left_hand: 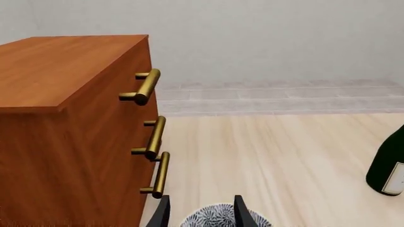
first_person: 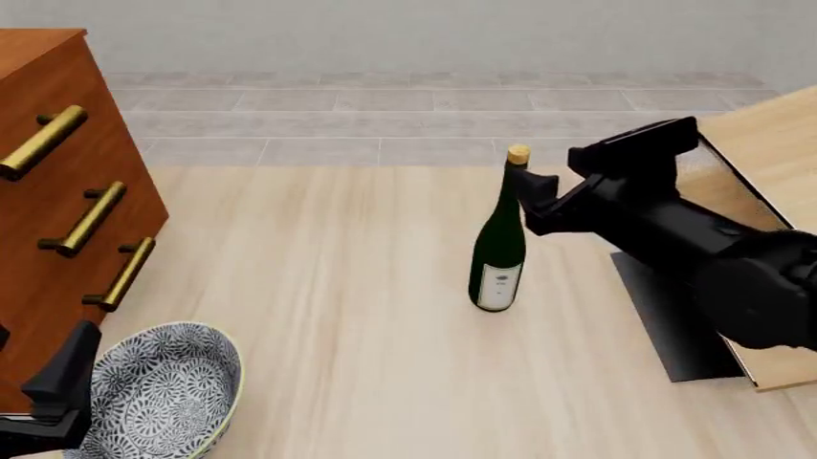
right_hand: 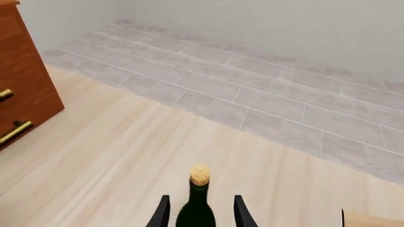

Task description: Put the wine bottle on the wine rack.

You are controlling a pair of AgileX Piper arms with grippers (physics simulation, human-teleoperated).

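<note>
At the far left of the front view we see a reddish-brown drawer cabinet (first_person: 57,182) with three brass handles (first_person: 90,218) down its front; the drawers are closed, so what is in them is hidden from us. Just beside its lower corner sits a blue-and-white patterned bowl (first_person: 166,397), which looks empty. Our left gripper (first_person: 52,397) hangs at the bowl's near-left rim. In the left wrist view its fingers (left_hand: 243,213) stand apart over the bowl (left_hand: 218,217) with a fair gap between them and nothing clamped.

Toward the middle, the wine bottle (first_person: 498,253) stands upright on the pale wood table (first_person: 332,287), well apart from the cabinet, white label facing us, tan cork on top. Our right gripper (first_person: 530,196) is at the bottle's neck. In the right wrist view the fingers (right_hand: 241,213) flank the neck (right_hand: 197,208) on both sides; whether they touch the glass, we cannot tell.

At the right edge lies the wine rack (first_person: 753,153), pale slanted panels over a black base plate (first_person: 671,316), largely covered by the right arm. The bottle is near it, not on it.

Beyond the table runs a grey tiled floor (first_person: 383,115), then a plain pale wall (first_person: 422,33).
</note>
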